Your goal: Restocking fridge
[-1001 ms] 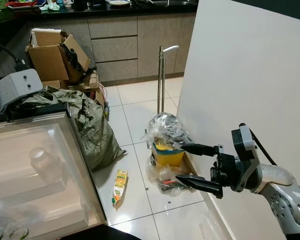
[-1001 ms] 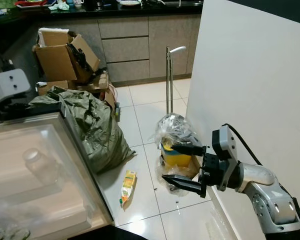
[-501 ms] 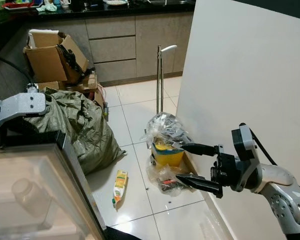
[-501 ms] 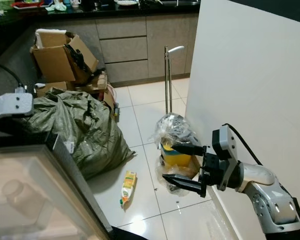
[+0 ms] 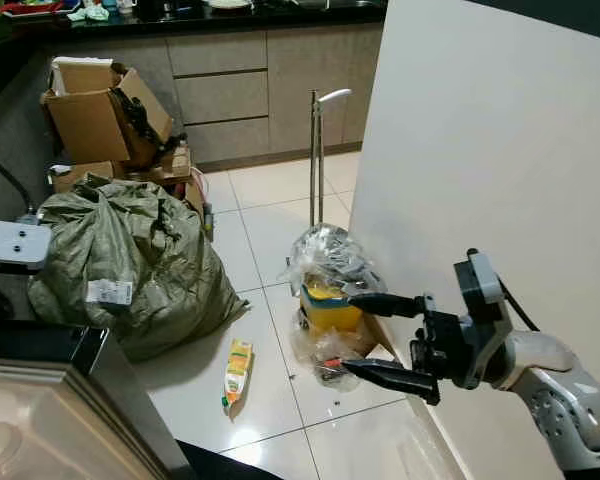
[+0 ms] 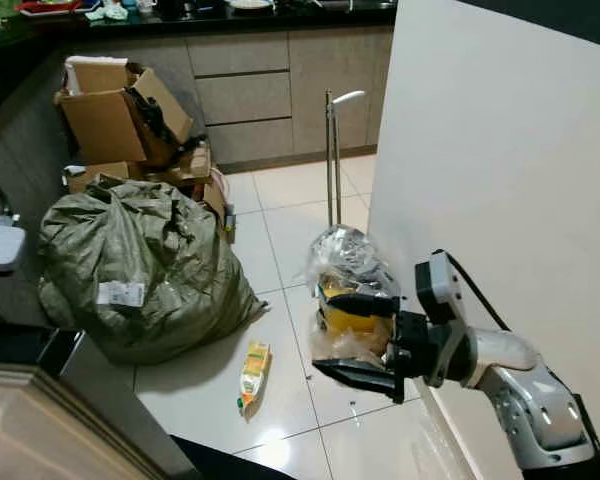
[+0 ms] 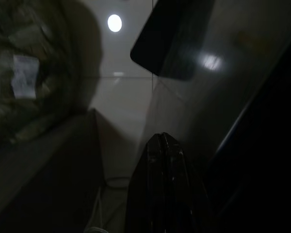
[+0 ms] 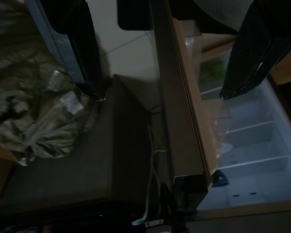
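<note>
Since a second ago, slides the fridge door (image 5: 50,420) almost out of the lower left corner of the head views and uncovers the green sack (image 5: 130,260) on the floor. Holds the left gripper (image 7: 162,189) low by that door, fingers pressed together on nothing visible. Keeps the right gripper (image 5: 338,333) spread wide and empty before the white panel (image 5: 480,150). Looks like the door-closing step. Leaves the juice carton (image 5: 239,362) lying on the tiles near the sack. Calls next for pushing the fridge door shut.
</note>
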{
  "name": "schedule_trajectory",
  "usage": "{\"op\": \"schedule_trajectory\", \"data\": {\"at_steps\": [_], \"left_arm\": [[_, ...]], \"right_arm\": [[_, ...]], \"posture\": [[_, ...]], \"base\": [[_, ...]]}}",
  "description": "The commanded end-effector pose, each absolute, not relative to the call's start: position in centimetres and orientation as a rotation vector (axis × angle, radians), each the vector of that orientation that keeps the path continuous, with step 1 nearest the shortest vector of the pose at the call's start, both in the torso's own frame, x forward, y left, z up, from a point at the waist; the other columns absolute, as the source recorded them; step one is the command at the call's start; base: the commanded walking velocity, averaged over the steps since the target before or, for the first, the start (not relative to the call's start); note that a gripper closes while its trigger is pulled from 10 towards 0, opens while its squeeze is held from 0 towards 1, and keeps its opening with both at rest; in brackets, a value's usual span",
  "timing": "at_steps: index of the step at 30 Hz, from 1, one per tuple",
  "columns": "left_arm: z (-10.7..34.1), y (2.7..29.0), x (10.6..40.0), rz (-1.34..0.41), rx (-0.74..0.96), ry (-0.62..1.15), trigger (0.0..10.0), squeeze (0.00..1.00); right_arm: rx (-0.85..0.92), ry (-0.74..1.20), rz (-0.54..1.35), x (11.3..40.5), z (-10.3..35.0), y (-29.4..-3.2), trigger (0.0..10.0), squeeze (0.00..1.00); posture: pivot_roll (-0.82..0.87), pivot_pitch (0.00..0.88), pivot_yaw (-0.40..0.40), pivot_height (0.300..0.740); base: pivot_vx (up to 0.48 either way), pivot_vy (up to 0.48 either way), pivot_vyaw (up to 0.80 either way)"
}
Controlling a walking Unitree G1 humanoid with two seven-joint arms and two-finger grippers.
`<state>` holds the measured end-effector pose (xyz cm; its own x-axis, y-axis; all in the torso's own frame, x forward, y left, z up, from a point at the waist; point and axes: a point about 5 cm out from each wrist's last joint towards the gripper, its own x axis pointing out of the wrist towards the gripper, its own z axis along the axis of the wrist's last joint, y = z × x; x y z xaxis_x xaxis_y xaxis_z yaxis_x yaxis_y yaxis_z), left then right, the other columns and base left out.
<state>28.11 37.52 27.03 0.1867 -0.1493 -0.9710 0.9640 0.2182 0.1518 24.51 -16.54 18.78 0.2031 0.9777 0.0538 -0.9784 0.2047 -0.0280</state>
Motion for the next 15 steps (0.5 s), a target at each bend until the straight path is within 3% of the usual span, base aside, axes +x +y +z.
{"op": "schedule_trajectory", "data": {"at_steps": [1, 5, 7, 15], "left_arm": [[27.8, 39.1, 26.9, -0.938, 0.995, 1.105, 10.0, 0.00], [28.3, 38.8, 27.1, -0.931, 0.978, 1.041, 10.0, 0.00], [29.6, 37.5, 28.5, -0.923, 0.980, 0.824, 10.0, 0.00], [30.3, 34.6, 30.1, -1.024, 0.906, 0.557, 10.0, 0.00]], "right_arm": [[0.026, -0.073, 1.389, 24.4, 19.1, -16.1, 10.0, 0.00], [0.035, -0.071, 1.382, 24.7, 19.1, -15.8, 10.0, 0.00], [0.041, -0.068, 1.363, 24.9, 19.1, -15.4, 10.0, 0.00], [0.058, -0.035, 1.417, 24.6, 18.6, -14.7, 10.0, 0.00]], "posture": [[-0.04, 0.039, 0.024, 0.740], [-0.04, 0.038, 0.023, 0.740], [-0.04, 0.038, 0.022, 0.740], [-0.04, 0.038, 0.023, 0.740]], "base": [[0.000, 0.000, 0.00], [0.000, 0.000, 0.00], [0.000, 0.000, 0.00], [0.000, 0.000, 0.00]]}}
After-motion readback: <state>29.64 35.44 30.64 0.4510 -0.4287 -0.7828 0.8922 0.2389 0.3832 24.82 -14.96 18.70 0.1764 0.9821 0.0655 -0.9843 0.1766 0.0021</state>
